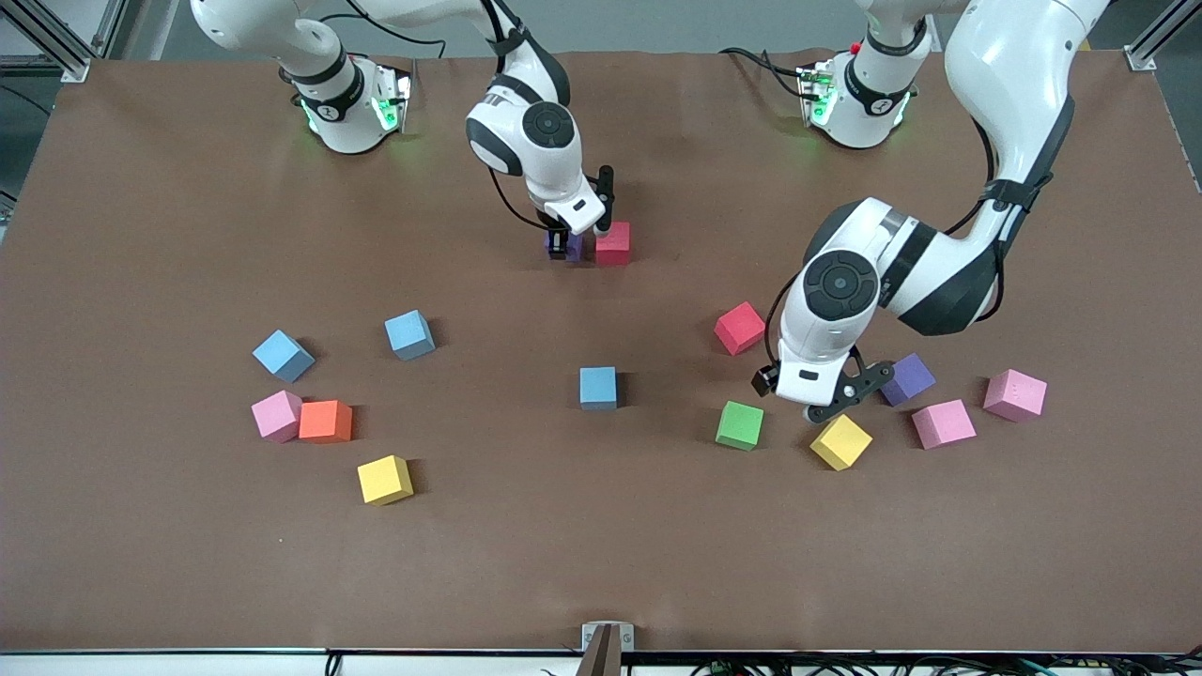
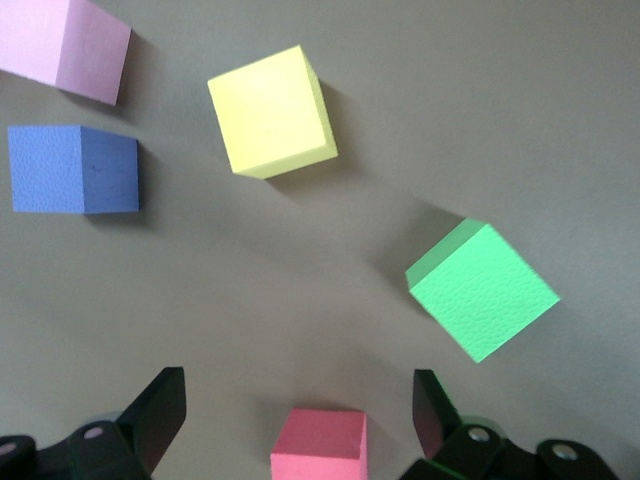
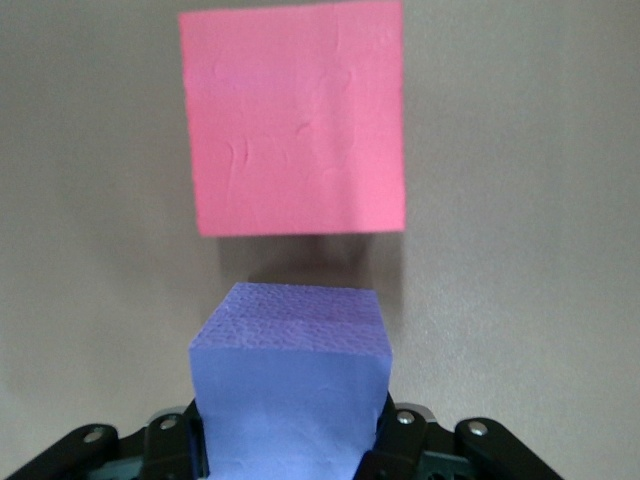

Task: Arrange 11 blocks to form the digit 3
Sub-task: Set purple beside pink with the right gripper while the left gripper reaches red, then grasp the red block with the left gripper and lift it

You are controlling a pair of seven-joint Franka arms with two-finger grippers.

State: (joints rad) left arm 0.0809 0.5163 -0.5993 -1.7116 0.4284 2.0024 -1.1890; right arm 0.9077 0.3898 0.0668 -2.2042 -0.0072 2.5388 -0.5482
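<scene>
My right gripper (image 1: 566, 248) is shut on a purple block (image 3: 288, 400), low at the table's middle toward the robots' bases. The block sits beside a red block (image 1: 612, 242) with a small gap showing (image 3: 295, 115). My left gripper (image 1: 813, 402) hangs open over the table among a second red block (image 1: 739, 328), a green block (image 1: 740, 424), a yellow block (image 1: 840, 441) and another purple block (image 1: 907, 378). In the left wrist view the red block (image 2: 320, 447) shows between the spread fingers (image 2: 150, 420), untouched, with yellow (image 2: 272, 110) and green (image 2: 483, 288) farther off.
Two pink blocks (image 1: 943, 422) (image 1: 1015, 394) lie toward the left arm's end. A light blue block (image 1: 598, 387) sits mid-table. Toward the right arm's end lie two light blue blocks (image 1: 283, 355) (image 1: 409, 334), a pink one (image 1: 277, 415) touching an orange one (image 1: 326, 421), and a yellow one (image 1: 384, 479).
</scene>
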